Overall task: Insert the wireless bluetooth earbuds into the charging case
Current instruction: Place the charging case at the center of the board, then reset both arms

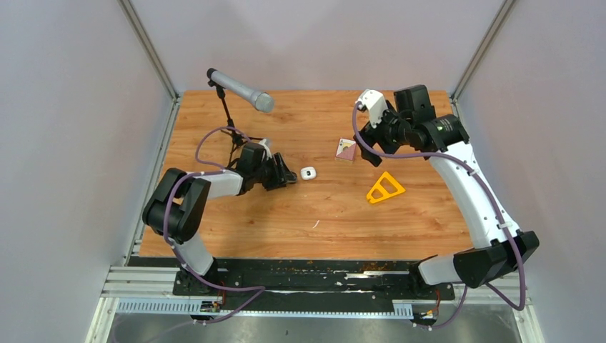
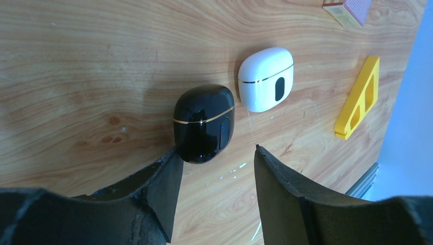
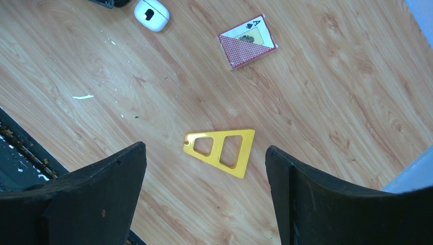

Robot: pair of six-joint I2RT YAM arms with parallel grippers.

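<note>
A black charging case (image 2: 204, 122) and a white charging case (image 2: 266, 79) lie shut side by side on the wooden table (image 1: 236, 229). No earbuds show in any view. My left gripper (image 2: 215, 149) is open low over the table, with the black case just ahead of its fingertips and against the left finger (image 2: 166, 178). In the top view the left gripper (image 1: 284, 176) sits left of the white case (image 1: 308, 173). My right gripper (image 3: 204, 148) is open and empty, held high over the table; in the top view it (image 1: 373, 146) is at the back right.
A yellow triangular plate (image 1: 385, 187) lies right of centre and shows below the right gripper (image 3: 222, 151). A playing-card box (image 1: 346, 149) lies behind it. A microphone on a stand (image 1: 239, 89) stands at the back left. A thin white sliver (image 1: 315, 224) lies near the front.
</note>
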